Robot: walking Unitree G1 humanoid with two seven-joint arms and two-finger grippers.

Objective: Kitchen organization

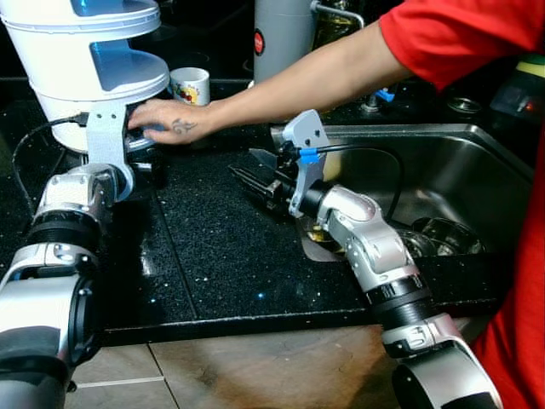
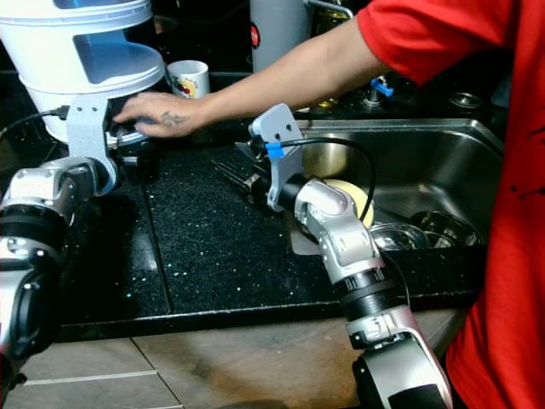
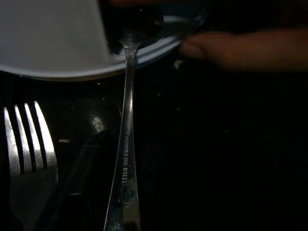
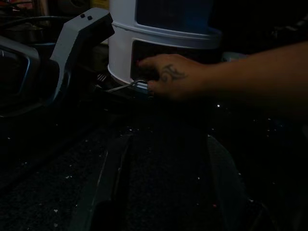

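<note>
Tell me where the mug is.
The mug stands at the back of the black counter, left of the sink, just behind the person's hand.

Lettering is showing on the handle of a spoon (image 3: 126, 144) lying on the dark bench (image 3: 216, 144): stamped along the metal, it is reading "STAINLESS STEEL", though the first letters are fading into glare. A white mug (image 1: 191, 85) at the back of the bench is carrying a coloured printed picture, too small to read. A grey cylinder (image 1: 281, 34) behind it is wearing a round red sticker (image 1: 259, 41) whose marks are not coming out legibly.
</note>
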